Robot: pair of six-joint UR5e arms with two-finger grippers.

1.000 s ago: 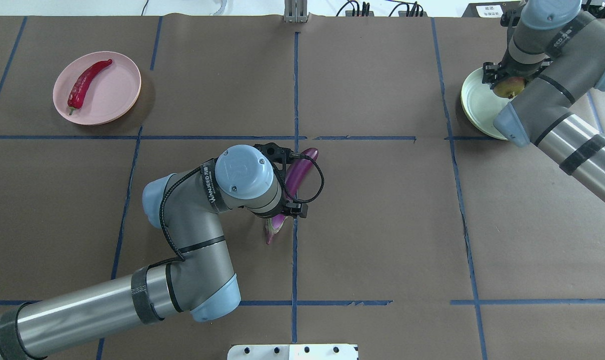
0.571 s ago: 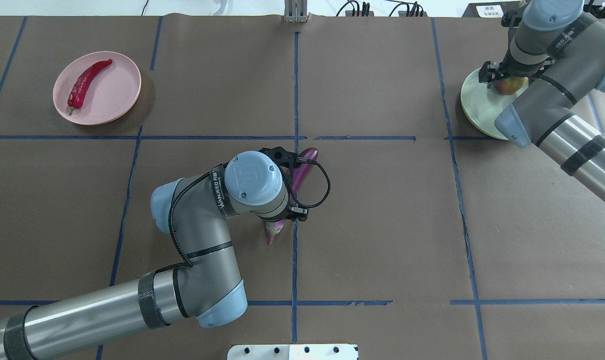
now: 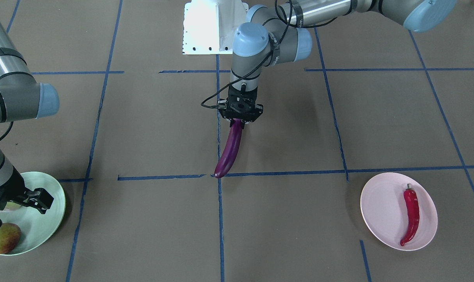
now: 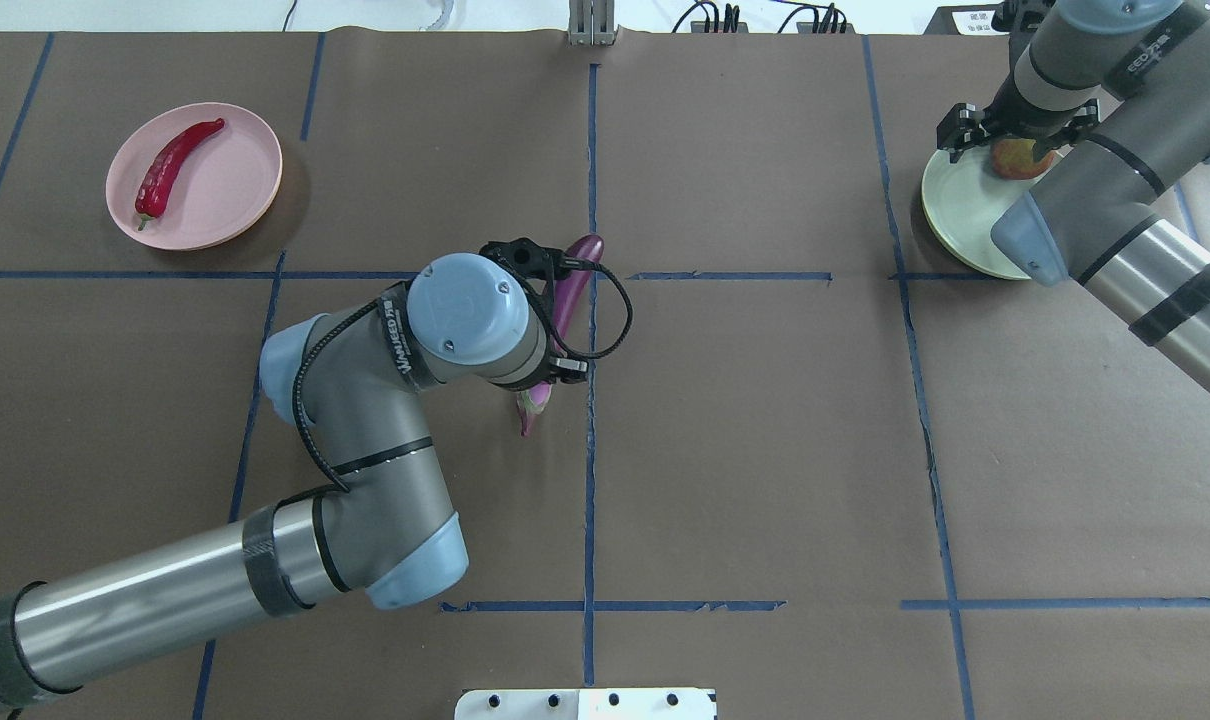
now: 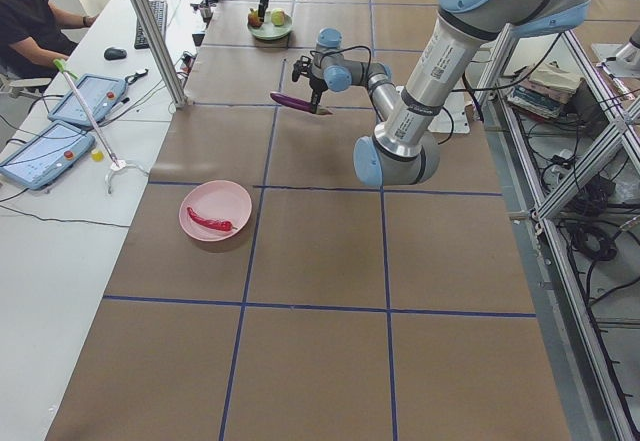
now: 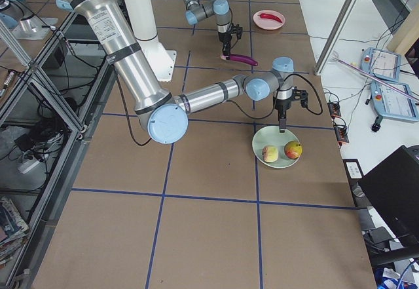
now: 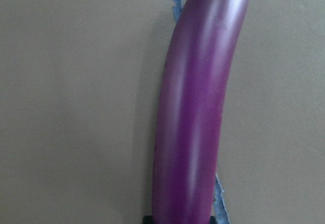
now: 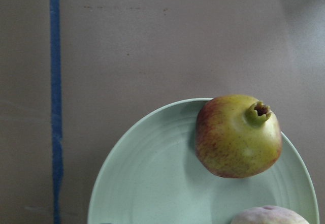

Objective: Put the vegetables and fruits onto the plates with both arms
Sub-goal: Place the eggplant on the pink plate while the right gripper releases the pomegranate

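My left gripper [image 3: 240,117] is shut on the stem end of the long purple eggplant [image 3: 229,152] and holds it above the table centre; the eggplant fills the left wrist view [image 7: 198,122]. My right gripper [image 6: 281,125] is open and empty above the mint green plate [image 4: 955,215]. The red-yellow pomegranate [image 8: 237,135] lies on that plate beside the pale cabbage-like ball [image 6: 270,153]. The red chili pepper [image 4: 175,165] lies on the pink plate [image 4: 235,200] at the far left.
Brown paper with blue tape lines covers the table. The white base block [image 4: 585,703] sits at the near edge. Tablets and an operator [image 5: 30,21] are at a side desk beyond the far edge.
My left gripper has lifted the eggplant and carried it left and farther from the robot. My right gripper has let go of the pomegranate on the green plate and risen.
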